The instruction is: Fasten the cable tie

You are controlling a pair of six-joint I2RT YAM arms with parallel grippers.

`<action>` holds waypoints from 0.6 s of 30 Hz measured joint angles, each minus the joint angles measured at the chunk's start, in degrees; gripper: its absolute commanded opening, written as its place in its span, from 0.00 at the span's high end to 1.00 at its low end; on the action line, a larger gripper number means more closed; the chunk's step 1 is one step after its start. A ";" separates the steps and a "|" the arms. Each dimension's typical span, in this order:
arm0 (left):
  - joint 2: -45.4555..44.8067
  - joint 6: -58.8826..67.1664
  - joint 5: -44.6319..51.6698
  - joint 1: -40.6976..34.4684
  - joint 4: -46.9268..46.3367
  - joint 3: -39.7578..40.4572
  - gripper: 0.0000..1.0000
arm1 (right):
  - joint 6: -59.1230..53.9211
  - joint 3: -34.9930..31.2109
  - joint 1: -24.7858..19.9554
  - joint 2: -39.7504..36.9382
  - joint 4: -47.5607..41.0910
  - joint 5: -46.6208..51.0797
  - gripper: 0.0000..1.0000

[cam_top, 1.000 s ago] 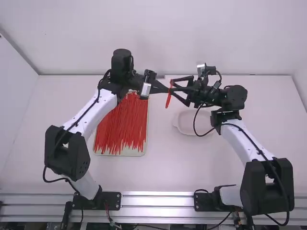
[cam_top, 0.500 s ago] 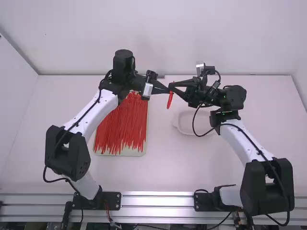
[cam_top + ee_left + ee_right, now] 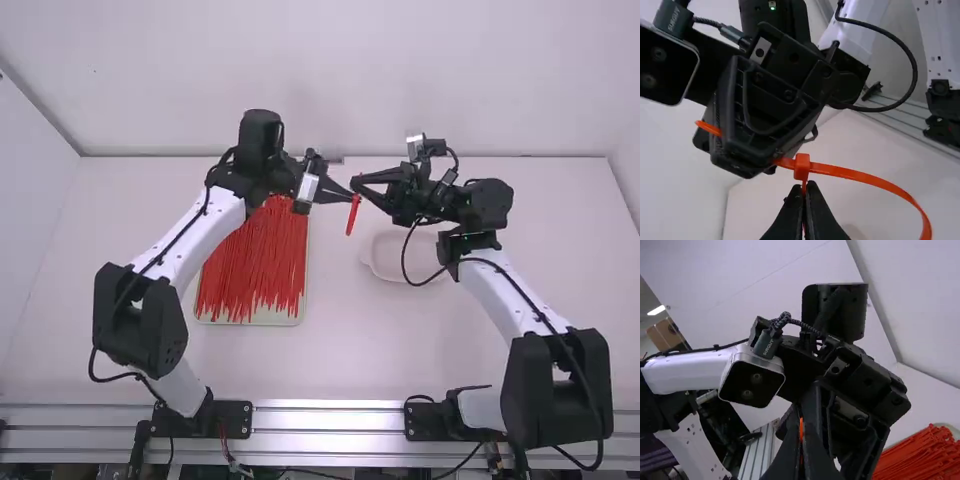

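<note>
jaws of the left gripper are pressing together on the red cable tie, gripping the strap just beside its square head. jaws of the right gripper are likewise closing on a thin orange section of the same tie. both grippers are meeting tip to tip above the far middle of the white table, with the tie held in the air between them. in the left wrist view, the strap is curving away from the head in a long arc. in the high view, a short red length is hanging down below the meeting point. a pile of red ties is lying on a flat tray under the left arm. a white dish is sitting near the right arm.
</note>
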 measured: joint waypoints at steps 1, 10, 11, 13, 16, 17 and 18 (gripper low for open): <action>-0.04 1.14 -0.24 0.00 -2.21 0.00 0.98 | 0.02 0.00 0.00 0.15 -0.02 -0.07 1.00; -0.04 11.72 -2.21 0.00 -20.15 0.17 0.98 | 0.02 0.00 0.00 0.31 -0.09 -0.44 1.00; -0.04 12.17 -2.40 0.00 -21.14 0.17 0.98 | -0.07 0.00 0.00 0.31 -0.09 -0.48 1.00; -0.04 15.72 -3.65 0.00 -26.97 0.22 0.98 | -0.02 0.00 0.00 0.31 -0.09 -0.55 1.00; -0.04 20.02 -5.03 -0.09 -31.34 0.07 0.98 | 0.26 0.00 0.00 0.31 1.05 -0.68 1.00; -0.15 21.20 -5.20 -0.11 -31.56 -0.31 0.98 | 0.66 0.00 0.00 0.31 1.64 -0.70 1.00; -0.22 22.25 -5.25 -0.11 -31.56 -0.83 0.98 | 1.11 0.00 0.00 0.33 2.38 -0.81 1.00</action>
